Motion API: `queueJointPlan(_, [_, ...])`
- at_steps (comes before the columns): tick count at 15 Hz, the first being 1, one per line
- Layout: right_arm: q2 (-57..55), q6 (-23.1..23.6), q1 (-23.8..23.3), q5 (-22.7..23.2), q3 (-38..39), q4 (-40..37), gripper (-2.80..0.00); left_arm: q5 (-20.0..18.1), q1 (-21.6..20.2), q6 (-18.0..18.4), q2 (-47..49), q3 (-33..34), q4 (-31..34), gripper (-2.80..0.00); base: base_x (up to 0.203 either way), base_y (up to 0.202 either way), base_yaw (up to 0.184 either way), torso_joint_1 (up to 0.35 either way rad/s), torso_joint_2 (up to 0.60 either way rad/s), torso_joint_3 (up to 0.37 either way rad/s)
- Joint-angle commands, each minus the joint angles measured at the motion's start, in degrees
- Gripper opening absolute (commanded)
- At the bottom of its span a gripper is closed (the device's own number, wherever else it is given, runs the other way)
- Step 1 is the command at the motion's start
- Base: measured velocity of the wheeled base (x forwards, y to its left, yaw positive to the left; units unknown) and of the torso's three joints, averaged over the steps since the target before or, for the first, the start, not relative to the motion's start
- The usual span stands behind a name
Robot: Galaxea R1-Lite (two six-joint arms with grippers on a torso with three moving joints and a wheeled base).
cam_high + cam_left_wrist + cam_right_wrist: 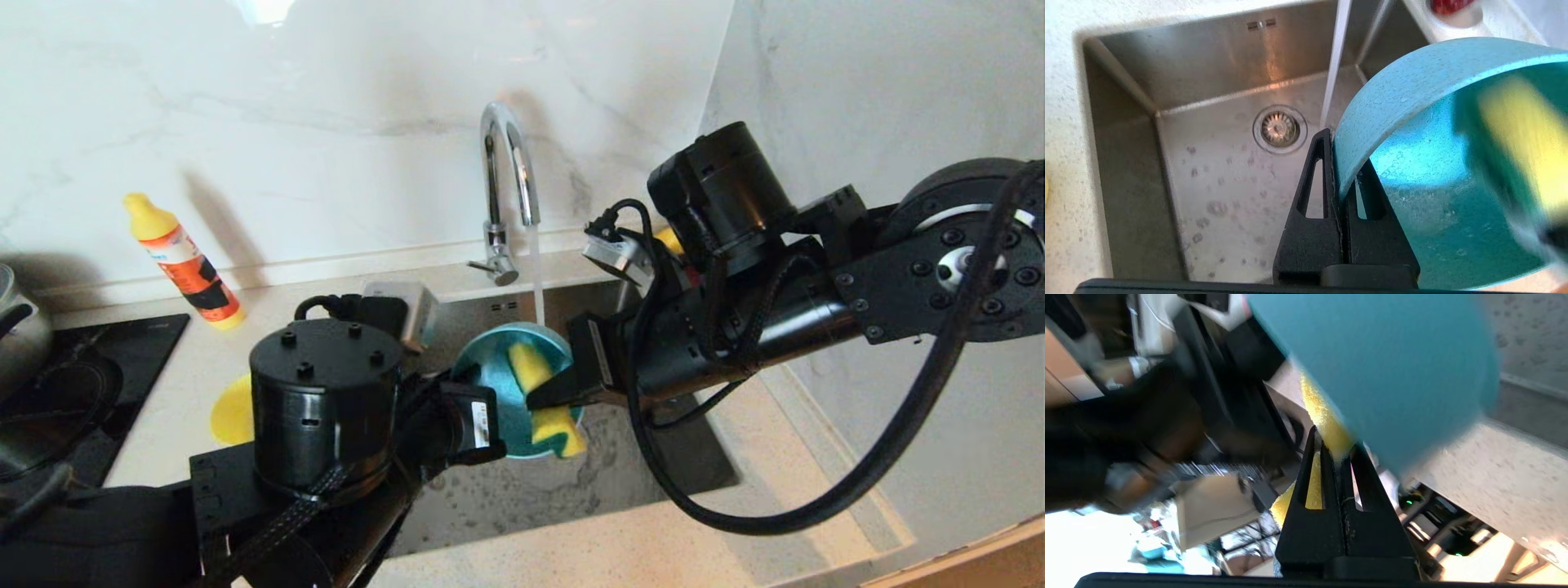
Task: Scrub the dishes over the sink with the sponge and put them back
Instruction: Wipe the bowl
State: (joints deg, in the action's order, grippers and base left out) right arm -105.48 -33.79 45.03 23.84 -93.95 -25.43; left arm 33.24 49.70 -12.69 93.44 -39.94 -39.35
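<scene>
Mid-scrub on the light blue bowl (513, 384), I'd say. A yellow bowl (232, 408) waits on the surface at left; no pink one visible. Left gripper (1340, 163) has its fingers pinched on the tilted, wet bowl's rim over the sink (555, 482). Right gripper (545, 398) clamps the yellow sponge (545, 396) inside it, under the running tap (506, 188).

Home kitchen indicated: brushed steel sink (637, 482) set into a speckled pale countertop (620, 547), just below the left gripper (1340, 163). Running chrome tap (508, 188) and marble-look backsplash (326, 106) seen beyond it. Black hob (90, 384), steel pot (20, 327) and dish-soap bottle (184, 261) placed well off to its left.
</scene>
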Motion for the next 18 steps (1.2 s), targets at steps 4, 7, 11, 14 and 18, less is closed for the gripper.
queueJointPlan(4, [-1.17,-0.58,-0.08,0.15,-3.01,-0.91,-2.8,0.24,1.02,-0.05,0.16,0.83,-0.38,-2.8,0.0,0.0,0.0,0.0,0.0,0.0])
queueJointPlan(7, [-0.23,-0.51,-1.96,0.15,-3.24,-2.07,-2.8,0.24,1.02,-0.05,0.16,0.66,-0.38,-2.8,0.0,0.0,0.0,0.0,0.0,0.0])
queueJointPlan(11, [2.53,-0.42,-2.57,0.25,-0.42,-3.05,-2.8,0.24,0.93,-0.05,-0.01,0.22,-0.38,-2.8,0.0,0.0,0.0,0.0,0.0,0.0])
queueJointPlan(14, [3.66,-0.23,-2.67,0.75,2.05,-3.32,-2.8,0.33,0.93,-0.23,-0.01,0.13,-0.55,-2.8,0.0,0.0,0.0,0.0,0.0,0.0])
queueJointPlan(18, [3.61,-0.4,-2.39,1.23,2.99,-3.49,-2.8,0.42,0.84,-0.23,-0.98,0.04,-0.55,-2.8,0.0,0.0,0.0,0.0,0.0,0.0])
